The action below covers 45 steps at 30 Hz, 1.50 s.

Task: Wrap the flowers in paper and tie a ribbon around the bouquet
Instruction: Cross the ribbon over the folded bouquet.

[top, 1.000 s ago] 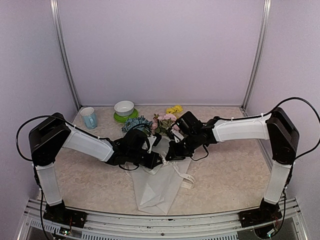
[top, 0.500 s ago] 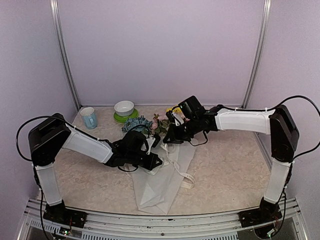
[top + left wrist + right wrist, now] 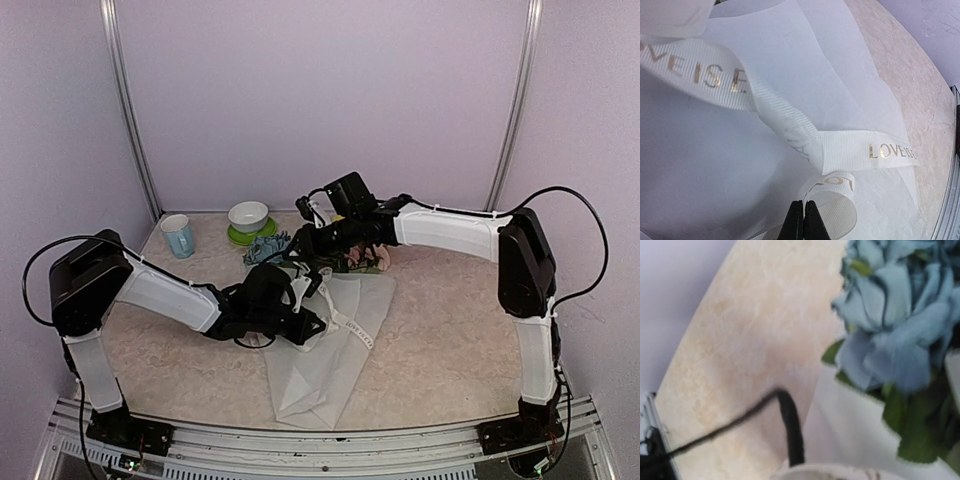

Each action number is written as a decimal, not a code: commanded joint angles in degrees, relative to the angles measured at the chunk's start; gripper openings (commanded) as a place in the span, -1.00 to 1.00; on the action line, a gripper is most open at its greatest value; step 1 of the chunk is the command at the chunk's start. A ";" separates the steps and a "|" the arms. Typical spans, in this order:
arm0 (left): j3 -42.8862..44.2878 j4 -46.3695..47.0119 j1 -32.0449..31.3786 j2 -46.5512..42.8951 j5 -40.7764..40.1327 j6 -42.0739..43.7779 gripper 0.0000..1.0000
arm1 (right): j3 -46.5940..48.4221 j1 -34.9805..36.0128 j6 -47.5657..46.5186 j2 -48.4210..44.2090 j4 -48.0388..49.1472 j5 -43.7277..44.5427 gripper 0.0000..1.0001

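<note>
Step in hand: I judge it is the tying. The paper [image 3: 790, 70] is already folded round the stems, and the ribbon [image 3: 790, 131] lies loose over it; no knot shows.
Left gripper [image 3: 804, 220]: the jaws are pressed fully together, low on the wrap. Whether they pinch the ribbon or only the paper, I cannot tell.
Right gripper [image 3: 305, 242]: it hangs above the flower heads. Its fingers do not show in its own camera, so I cannot tell if it is wide or narrow.
Ribbon, place: it crosses just ahead of the left gripper's tips, and one small loop sits just beside them on the right.
Flowers [image 3: 895, 330]: the blue cluster is right ahead of the right gripper, near.
Bouquet [image 3: 322, 345]: it lies flat on the table [image 3: 450, 320], reaching from the right gripper past the left gripper toward the arm bases.
To do it well: the left gripper should hold as an anchor, so the wrap does not open. The right gripper should take one free ribbon end only, not a leaf and not the black cable [image 3: 790, 430]. Pull gently, because this thin paper creases easily.
Count: one ribbon, one paper sheet, one bunch of flowers, two grippers. Well apart from the left gripper there are one cup [image 3: 178, 236], one bowl [image 3: 248, 214] and one saucer [image 3: 240, 238].
</note>
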 commanded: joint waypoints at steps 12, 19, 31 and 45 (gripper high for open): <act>0.61 0.28 -0.53 -1.88 -1.30 2.05 -1.00 | -7.22 -2.92 -6.29 -14.29 -11.35 6.83 0.44; 1.54 -0.83 -0.48 -1.43 -1.71 2.96 -1.00 | -27.29 -2.78 -2.03 -17.07 -1.91 1.07 -0.20; 0.00 -0.91 -0.48 -4.19 -3.05 3.66 -1.00 | -26.02 -0.52 -5.97 -8.49 0.98 2.17 -0.40; 9.74 -8.49 -0.35 -13.95 -6.64 20.39 -1.00 | -32.79 -0.55 -6.82 -8.12 10.59 -5.82 -1.00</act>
